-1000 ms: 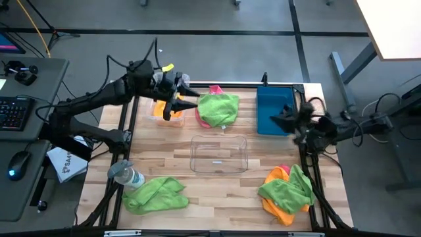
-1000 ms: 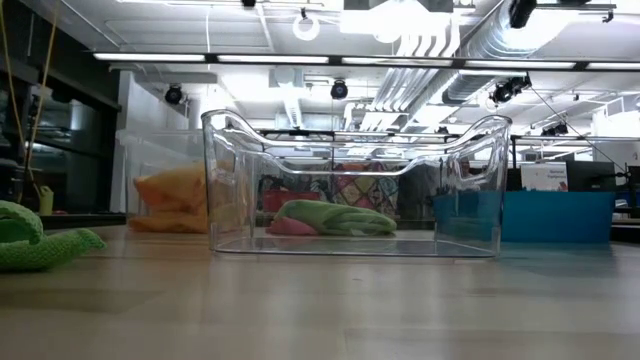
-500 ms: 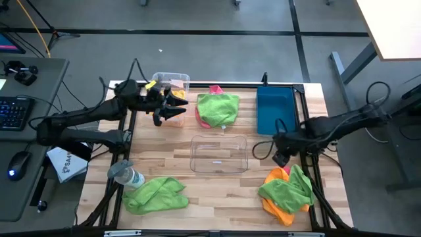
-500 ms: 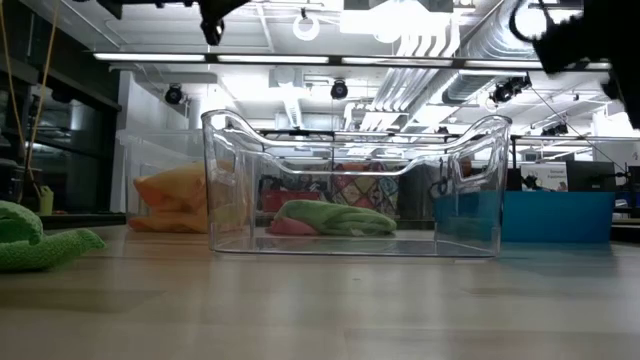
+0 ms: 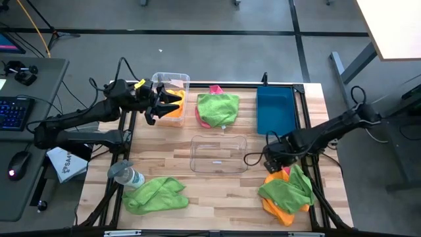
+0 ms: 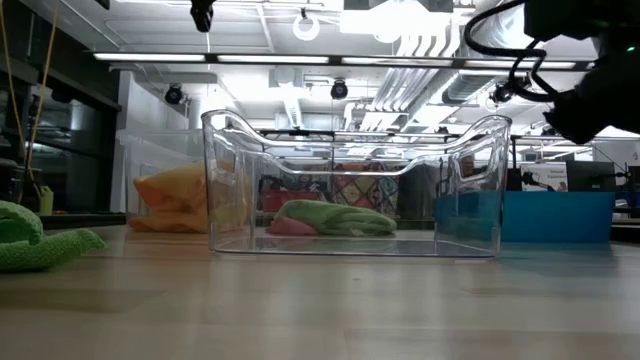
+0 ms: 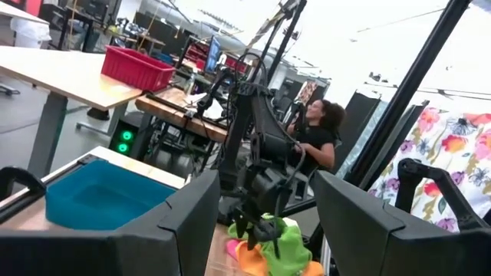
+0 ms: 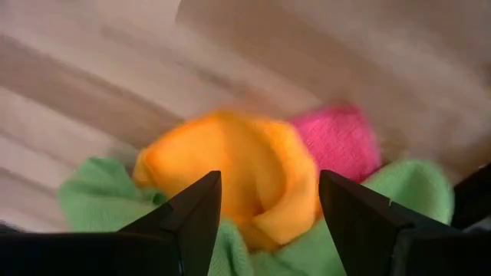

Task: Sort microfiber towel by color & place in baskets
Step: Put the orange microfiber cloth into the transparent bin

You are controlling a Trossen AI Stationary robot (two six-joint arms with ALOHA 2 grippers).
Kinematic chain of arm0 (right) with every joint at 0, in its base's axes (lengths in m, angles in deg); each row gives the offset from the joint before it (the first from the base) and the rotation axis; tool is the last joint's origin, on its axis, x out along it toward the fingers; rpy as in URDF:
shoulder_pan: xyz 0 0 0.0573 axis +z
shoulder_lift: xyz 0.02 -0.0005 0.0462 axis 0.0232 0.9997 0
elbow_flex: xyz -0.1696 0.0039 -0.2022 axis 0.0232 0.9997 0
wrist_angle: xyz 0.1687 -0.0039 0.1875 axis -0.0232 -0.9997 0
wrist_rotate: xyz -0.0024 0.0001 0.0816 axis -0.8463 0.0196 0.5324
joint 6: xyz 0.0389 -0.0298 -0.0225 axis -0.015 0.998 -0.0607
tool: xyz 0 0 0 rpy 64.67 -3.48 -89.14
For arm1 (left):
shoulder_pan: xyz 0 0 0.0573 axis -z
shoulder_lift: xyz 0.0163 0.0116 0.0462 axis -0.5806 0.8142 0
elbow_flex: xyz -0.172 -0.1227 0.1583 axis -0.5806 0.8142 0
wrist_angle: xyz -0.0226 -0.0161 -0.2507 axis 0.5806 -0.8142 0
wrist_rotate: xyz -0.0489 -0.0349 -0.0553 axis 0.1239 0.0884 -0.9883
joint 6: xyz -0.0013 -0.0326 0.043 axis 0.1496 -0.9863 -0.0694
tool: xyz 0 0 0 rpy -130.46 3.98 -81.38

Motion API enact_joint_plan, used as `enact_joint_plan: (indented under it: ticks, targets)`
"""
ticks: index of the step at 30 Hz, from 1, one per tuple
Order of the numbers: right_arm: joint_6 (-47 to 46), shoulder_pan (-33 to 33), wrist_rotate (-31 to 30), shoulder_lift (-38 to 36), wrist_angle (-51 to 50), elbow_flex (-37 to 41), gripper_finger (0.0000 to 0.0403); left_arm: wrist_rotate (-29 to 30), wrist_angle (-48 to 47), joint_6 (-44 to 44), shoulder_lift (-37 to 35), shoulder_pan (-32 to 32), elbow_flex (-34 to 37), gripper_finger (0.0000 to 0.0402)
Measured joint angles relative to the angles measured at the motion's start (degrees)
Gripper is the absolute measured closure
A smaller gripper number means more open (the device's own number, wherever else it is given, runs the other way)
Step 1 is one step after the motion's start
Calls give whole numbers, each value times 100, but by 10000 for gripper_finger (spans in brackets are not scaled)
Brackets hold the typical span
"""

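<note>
A clear basket point(image 5: 172, 78) at the far left holds an orange towel point(image 5: 173, 112). My left gripper point(image 5: 163, 105) hovers open at that basket's left side, touching nothing. A green towel lying on a pink one point(image 5: 218, 108) rests on the table between that basket and the blue basket point(image 5: 275, 112). A second clear basket point(image 5: 218, 153) stands in the middle. My right gripper point(image 5: 271, 160) hangs open above the far end of a heap of orange point(image 8: 238, 172), pink point(image 8: 337, 142) and green point(image 5: 287, 189) towels at the near right.
Another green towel point(image 5: 155, 194) lies at the near left beside a clear bottle point(image 5: 127, 174). A white printed bag point(image 5: 66, 164) sits off the table's left edge. A person point(image 7: 318, 134) sits in the room beyond the table.
My right gripper has swung from beside the blue basket toward the near edge and now hangs over the near-right heap of towels. My left gripper has drawn back toward the table's left edge, from near the green-and-pink towels to the left side of the basket with the orange towel.
</note>
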Motion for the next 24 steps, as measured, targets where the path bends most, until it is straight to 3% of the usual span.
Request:
enact_joint_plan:
  ticks: [8,12,15,18,19,24]
  targets:
    - [-142,438,12,634,95,0,189,-1,0,13,0,0,0,202]
    - [-145,508,-49,911,81,0,211,53,0,58,0,0,0,202]
    - [-88,612,-68,969,117,-37,264,97,2,58,2,0,0,202]
    - [38,750,-233,891,-81,-421,366,97,4,56,2,0,0,202]
    - [107,796,-367,827,-223,-607,383,95,4,56,2,0,0,202]
    - [538,849,-1172,527,-1520,-1880,399,89,14,56,2,0,0,202]
